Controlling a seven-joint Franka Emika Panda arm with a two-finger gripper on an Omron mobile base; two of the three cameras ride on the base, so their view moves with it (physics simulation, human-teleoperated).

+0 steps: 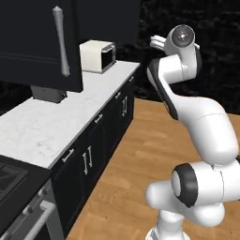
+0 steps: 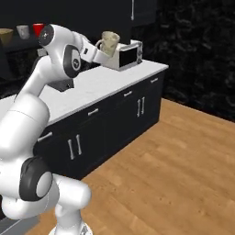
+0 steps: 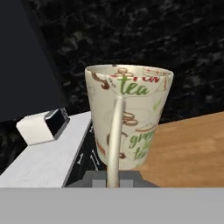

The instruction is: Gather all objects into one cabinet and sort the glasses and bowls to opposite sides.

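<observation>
While the arm bends high over the counter, its pincer grips the upright tumbler.

The cream-tan tumbler says "green tea" and stands upright, pinched in the gripper. Wooden bowl, grey mug and red mug sit well behind it.

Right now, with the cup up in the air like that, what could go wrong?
1. The gripper holds the cream cup high over the counter; a slip would likely drop it onto the counter or floor.
2. The toaster sits well beyond and below the cup in the right base view; a careless swing might clip it.
3. The open cabinet door hangs over the counter near the arm, so it could be struck.
</observation>
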